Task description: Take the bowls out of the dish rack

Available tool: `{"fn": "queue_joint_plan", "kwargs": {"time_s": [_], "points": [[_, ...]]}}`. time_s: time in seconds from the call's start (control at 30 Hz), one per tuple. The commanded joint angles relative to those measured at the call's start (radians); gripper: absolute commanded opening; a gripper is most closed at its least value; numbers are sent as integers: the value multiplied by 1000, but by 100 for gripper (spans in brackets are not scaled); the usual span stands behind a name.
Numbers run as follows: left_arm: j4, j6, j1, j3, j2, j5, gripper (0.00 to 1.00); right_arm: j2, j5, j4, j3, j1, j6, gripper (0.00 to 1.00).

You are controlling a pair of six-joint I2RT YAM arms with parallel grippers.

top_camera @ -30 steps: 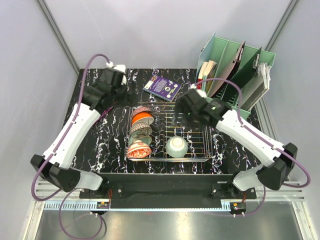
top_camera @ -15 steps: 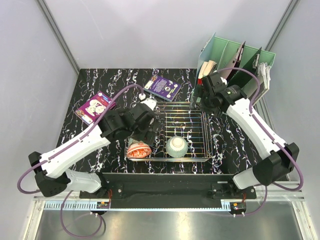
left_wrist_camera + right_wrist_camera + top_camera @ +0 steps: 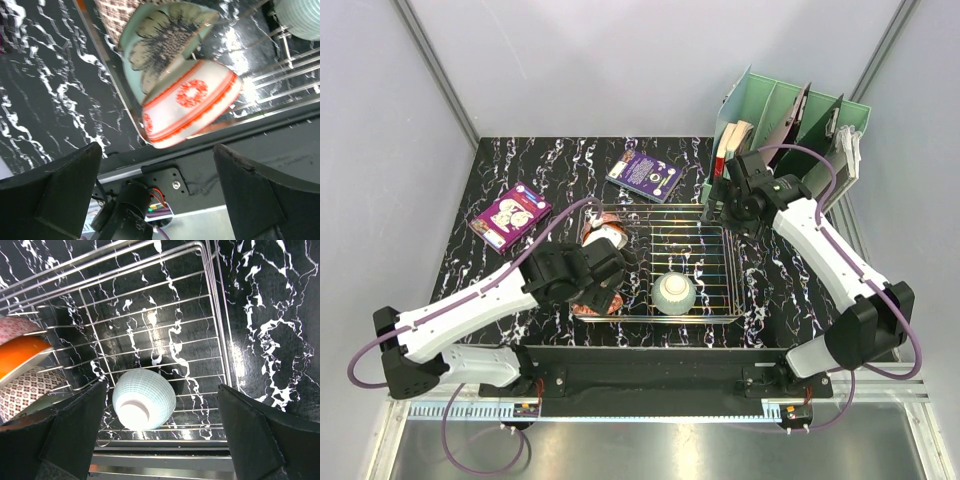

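1. Two arms bend over the dish rack (image 3: 710,250).
2. Left gripper (image 3: 157,150), spread wide, hangs above the red-patterned bowl (image 3: 192,107) in its near-left corner.
3. Right gripper (image 3: 161,386) gapes above its far-right corner.

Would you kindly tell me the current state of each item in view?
Dish rack: holds bowls.
Celadon bowl: upside down in rack.
Red-patterned bowl: on edge in rack, leaning on its neighbour.
Orange bowl: on edge in the row.
Left gripper: open, empty, over red-patterned bowl.
Right gripper: open, empty, above rack.
Purple booklet: closed, lying flat.
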State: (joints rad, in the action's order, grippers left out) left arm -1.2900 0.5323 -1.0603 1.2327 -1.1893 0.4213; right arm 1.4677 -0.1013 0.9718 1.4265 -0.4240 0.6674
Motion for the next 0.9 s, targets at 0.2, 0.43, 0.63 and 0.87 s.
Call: {"fn": "queue_joint_plan", "kwargs": {"time_s": [0.2,0.43,0.63,0.87], "points": [[72,-23,-62,-35,-4,114,96,-56,48,-38,-44,8,1,98],[83,34,-110,-91,2,161,95,-76,48,-48,-60,8,0,98],[109,-3,-110,-116,-44,249,85,-84,61,-59,-60,10,-12,100],[169,18,-110,-174,-66,260,81,-115,55,-62,-75,8,-31,100]]}}
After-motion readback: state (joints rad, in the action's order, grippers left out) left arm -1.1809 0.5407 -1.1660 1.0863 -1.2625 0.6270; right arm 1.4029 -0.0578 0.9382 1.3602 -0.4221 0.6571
